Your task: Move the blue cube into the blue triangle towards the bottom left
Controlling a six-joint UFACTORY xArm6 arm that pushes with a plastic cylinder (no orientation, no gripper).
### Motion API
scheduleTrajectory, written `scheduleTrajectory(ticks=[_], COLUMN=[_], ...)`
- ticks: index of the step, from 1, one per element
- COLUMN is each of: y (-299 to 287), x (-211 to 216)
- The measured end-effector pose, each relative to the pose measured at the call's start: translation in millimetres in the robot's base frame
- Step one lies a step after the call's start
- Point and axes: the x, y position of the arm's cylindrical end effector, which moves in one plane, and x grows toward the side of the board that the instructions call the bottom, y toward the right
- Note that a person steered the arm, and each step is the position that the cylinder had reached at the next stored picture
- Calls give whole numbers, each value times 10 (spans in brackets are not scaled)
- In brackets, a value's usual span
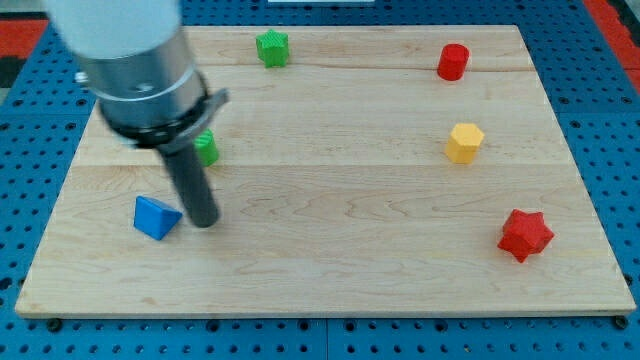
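Wooden board point(330, 250) on a blue pegboard bench point(20, 150). Arm comes in from the view's top left; a fat grey housing point(130, 60) fills that corner and a dark rod point(190, 185) drops from it.

No claw on this arm, so nothing to call wide, narrow or holding. The tip point(203, 222) sits on the board just to the view's right of the blue triangle point(156, 217), close enough that I cannot tell if they touch.

Blue triangle lies low on the view's left side of the board, near the left edge and a little above the bottom edge.

Blue cube: cannot find it anywhere in view. The housing hides a good part of the board's upper left corner.

Other blocks:
- green block point(206, 148), half hidden behind the rod's upper end, shape unclear, above the blue triangle.
- green star point(272, 47) near the top edge, left of centre.
- red cylinder point(453, 62) near the top edge, right side.
- yellow block point(464, 142), looks hexagonal, below the red cylinder.
- red star point(525, 235) low on the right, well apart from the tip.
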Motion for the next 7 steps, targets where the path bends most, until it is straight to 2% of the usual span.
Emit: scheduleTrajectory(ticks=[2,3,4,5,6,7], y=[744,166,-602,-687,-1141,-1142], x=[-1531,-2120,-2473,-3076,-2999,-2459])
